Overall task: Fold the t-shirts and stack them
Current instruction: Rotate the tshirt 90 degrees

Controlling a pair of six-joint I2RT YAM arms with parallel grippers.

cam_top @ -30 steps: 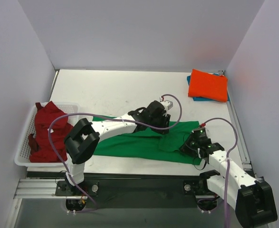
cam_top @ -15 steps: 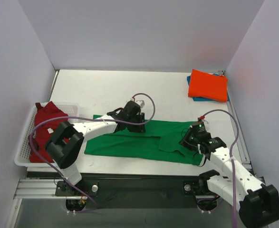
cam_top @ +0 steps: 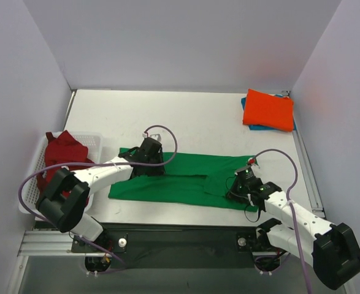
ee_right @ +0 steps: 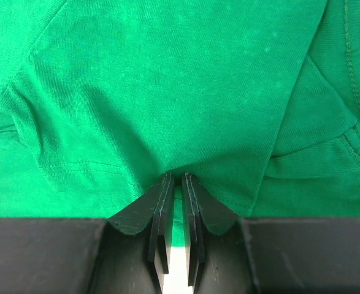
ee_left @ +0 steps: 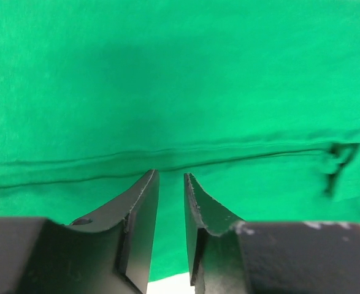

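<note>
Now then, the green t-shirt [cam_top: 180,180] lies as a long band across the near side of the counter [cam_top: 198,122], doubled lengthwise by the look of it. The right tool [ee_right: 175,177] is pinched almost shut on cloth at the sleeve end, creases fanning from its tips, probably anchoring that end. The left tool [ee_left: 170,177] hovers part-open over a seam at the opposite end, gripping nothing; likely lining up the crosswise fold. The orange-red t-shirt [cam_top: 267,110] sits folded on the blue t-shirt [cam_top: 248,125] in the far right corner. The dark red t-shirt [cam_top: 60,159] waits in the basket [cam_top: 29,196].

walls [cam_top: 180,43]: pale lilac, three sides | table [cam_top: 186,116]: white, scuffed, evenly lit
</note>
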